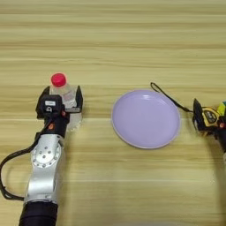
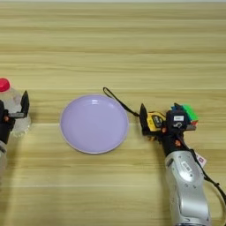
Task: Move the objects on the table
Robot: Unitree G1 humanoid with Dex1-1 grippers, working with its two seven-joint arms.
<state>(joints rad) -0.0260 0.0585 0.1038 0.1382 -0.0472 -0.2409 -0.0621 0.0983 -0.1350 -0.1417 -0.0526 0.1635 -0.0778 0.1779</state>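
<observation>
On the wooden bench (image 1: pixel 132 44) a lilac plate (image 1: pixel 145 118) sits near the middle, empty. At about nine o'clock from the plate stands the small clear bottle (image 1: pixel 64 95) with its red cap, upright. The left pincer (image 1: pixel 60 102) has one black finger on each side of the bottle, and the fingers are closing but not yet gripping it (the lower part of the bottle is partly hidden behind the pincer body). The silver left forearm runs down toward six o'clock from there, with a black cable looping off to the side.

At about three o'clock from the plate lies the yellow-and-black tape measure (image 2: pixel 155 121). Its black cord (image 2: pixel 118 102) trails away toward ten o'clock and passes just beside the plate's rim. The right pincer (image 2: pixel 152 122) is wide open at the tape measure, one black finger showing on the side that faces the plate. Just behind the pincer, at two o'clock from it, sits a multicoloured cube (image 2: pixel 187 112) with a green face uppermost.
</observation>
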